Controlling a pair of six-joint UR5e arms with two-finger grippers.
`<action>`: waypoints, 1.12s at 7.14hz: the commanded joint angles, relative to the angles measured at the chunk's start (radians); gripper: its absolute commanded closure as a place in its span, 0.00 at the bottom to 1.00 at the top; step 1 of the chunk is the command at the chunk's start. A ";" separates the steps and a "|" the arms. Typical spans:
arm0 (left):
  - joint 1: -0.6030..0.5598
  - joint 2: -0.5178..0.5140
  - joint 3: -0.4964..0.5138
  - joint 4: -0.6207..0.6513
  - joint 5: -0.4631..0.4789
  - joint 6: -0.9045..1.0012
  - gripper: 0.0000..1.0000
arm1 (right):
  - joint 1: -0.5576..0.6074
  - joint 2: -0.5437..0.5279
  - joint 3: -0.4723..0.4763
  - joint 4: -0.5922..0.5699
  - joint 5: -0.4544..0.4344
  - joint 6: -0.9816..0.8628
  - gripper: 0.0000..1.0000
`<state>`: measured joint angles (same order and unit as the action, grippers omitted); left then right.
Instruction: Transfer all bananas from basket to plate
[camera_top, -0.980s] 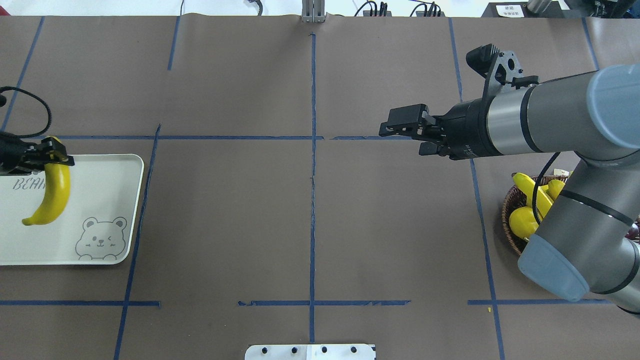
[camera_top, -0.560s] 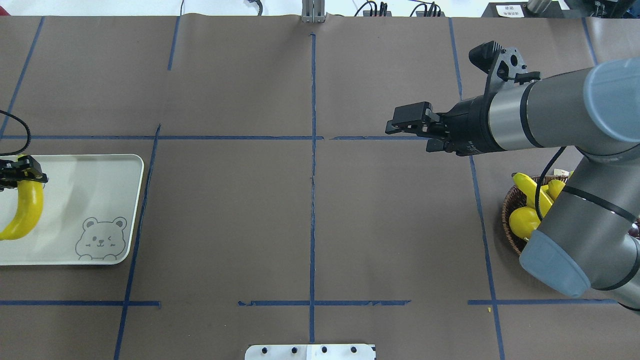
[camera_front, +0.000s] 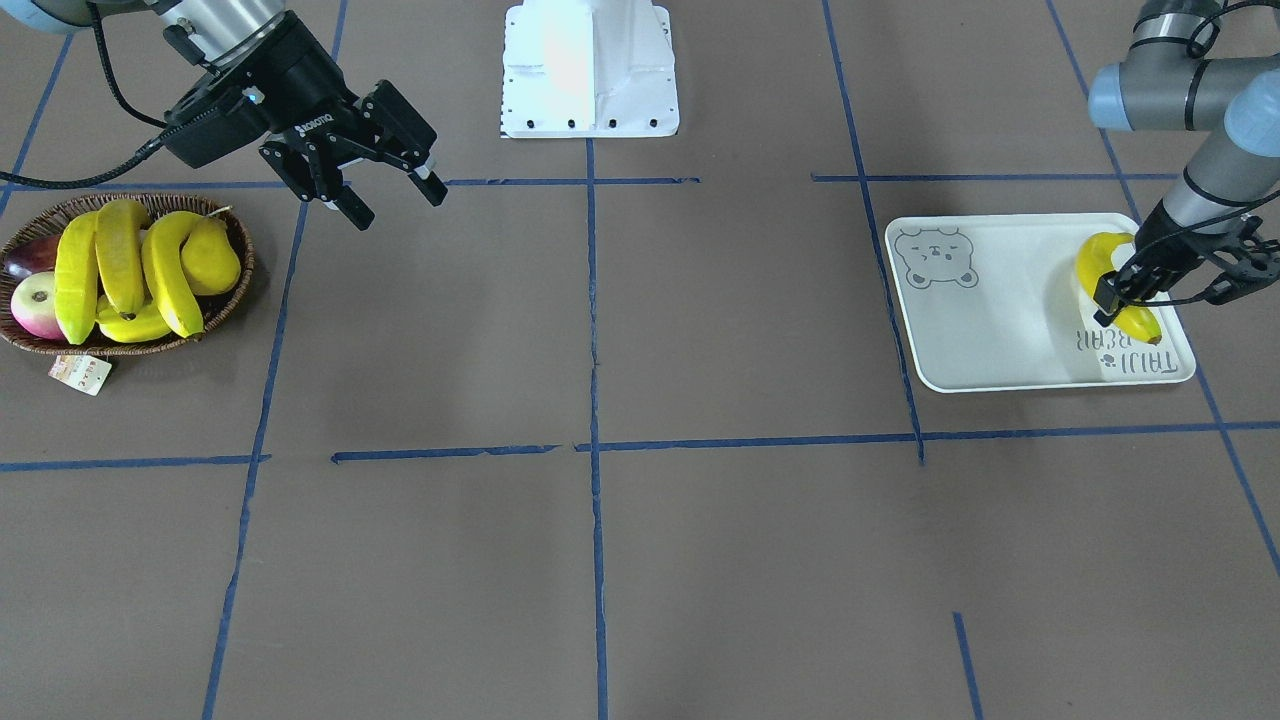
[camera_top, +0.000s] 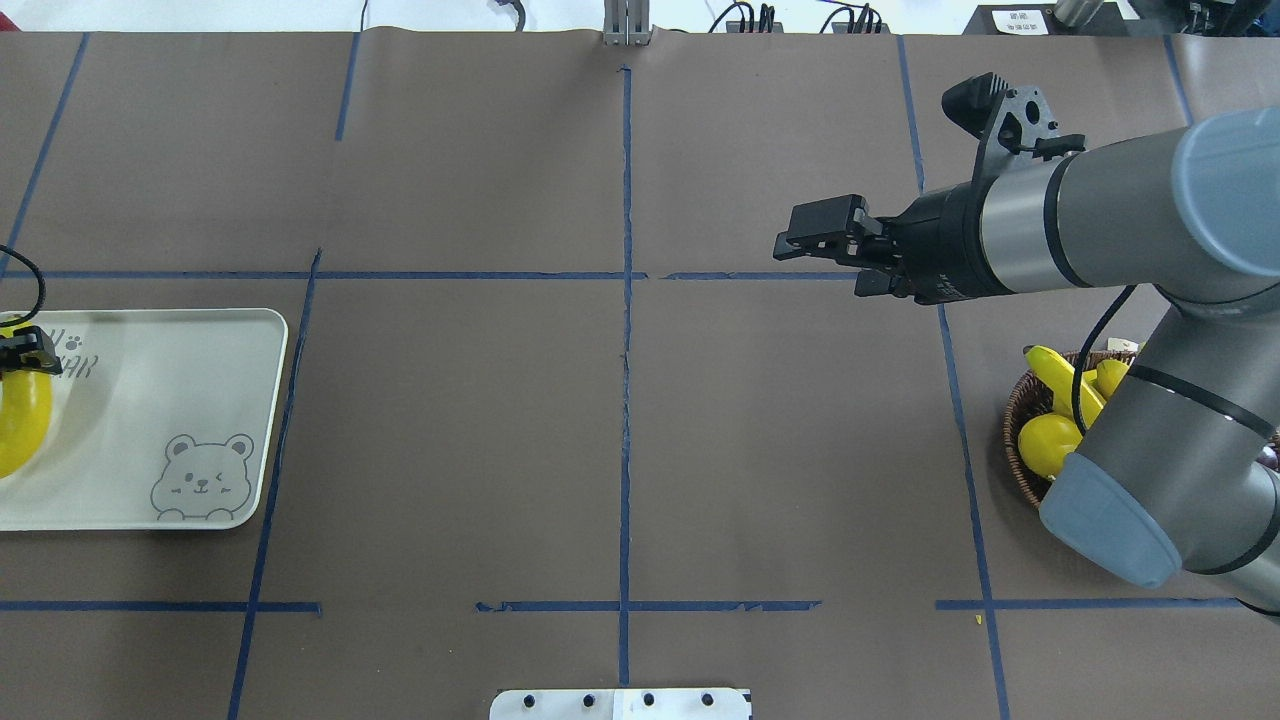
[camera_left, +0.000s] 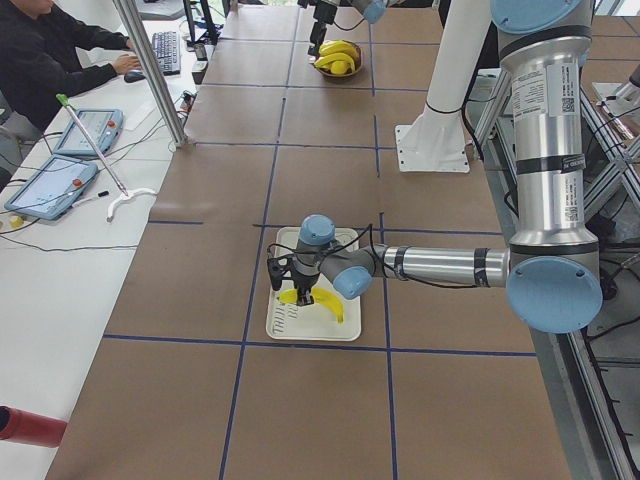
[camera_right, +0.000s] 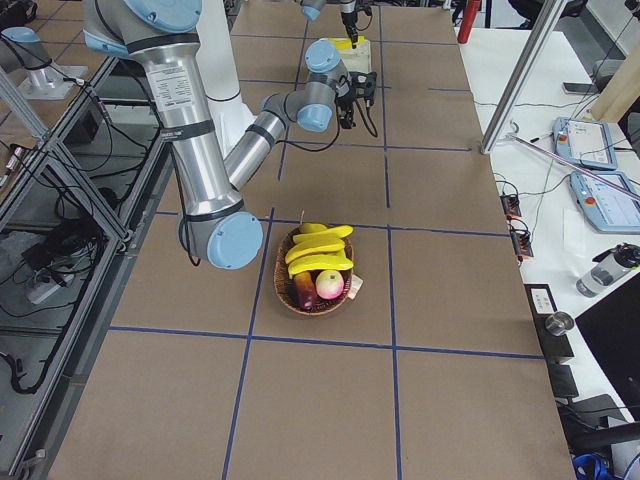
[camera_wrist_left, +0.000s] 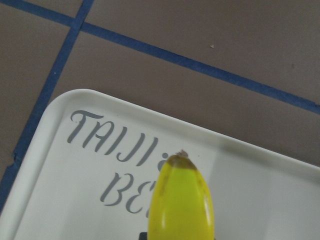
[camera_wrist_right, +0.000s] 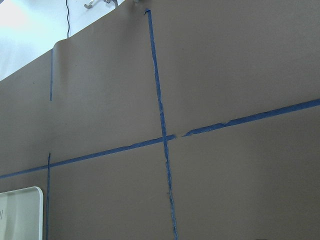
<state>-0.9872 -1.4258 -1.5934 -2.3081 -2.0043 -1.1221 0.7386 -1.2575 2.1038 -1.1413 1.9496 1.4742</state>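
My left gripper (camera_front: 1125, 290) is shut on a yellow banana (camera_front: 1105, 262) and holds it low over the outer end of the off-white bear plate (camera_front: 1000, 330). In the overhead view the gripper (camera_top: 22, 352) and the banana (camera_top: 20, 425) are at the left edge. The left wrist view shows the banana's tip (camera_wrist_left: 182, 195) over the plate's lettering (camera_wrist_left: 100, 140). Several more bananas (camera_front: 120, 255) lie in the woven basket (camera_front: 235, 290). My right gripper (camera_front: 398, 207) is open and empty, above the table between the basket and the centre line; it also shows in the overhead view (camera_top: 820, 265).
The basket also holds a yellow pear (camera_front: 212, 255), a red-green apple (camera_front: 35, 305) and a dark purple fruit (camera_front: 22, 255). A paper tag (camera_front: 80, 372) lies beside it. The robot's white base (camera_front: 588, 70) stands mid-table. Operators' tablets (camera_left: 50, 185) lie on the side desk.
My left gripper has carried the banana further toward the plate's outer end, partly out of the overhead view. My right gripper has drifted slightly away from the centre line.
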 joint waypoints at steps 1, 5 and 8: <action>-0.025 0.002 0.012 -0.001 -0.004 0.051 0.11 | 0.004 0.000 0.002 -0.002 0.002 0.000 0.00; -0.180 -0.010 -0.032 0.012 -0.228 0.105 0.00 | 0.079 -0.026 0.021 -0.160 0.026 -0.161 0.00; -0.216 -0.066 -0.228 0.262 -0.289 0.104 0.00 | 0.155 -0.315 0.111 -0.161 0.053 -0.504 0.00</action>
<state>-1.1981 -1.4608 -1.7395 -2.1594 -2.2846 -1.0181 0.8486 -1.4577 2.1851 -1.3138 1.9830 1.1064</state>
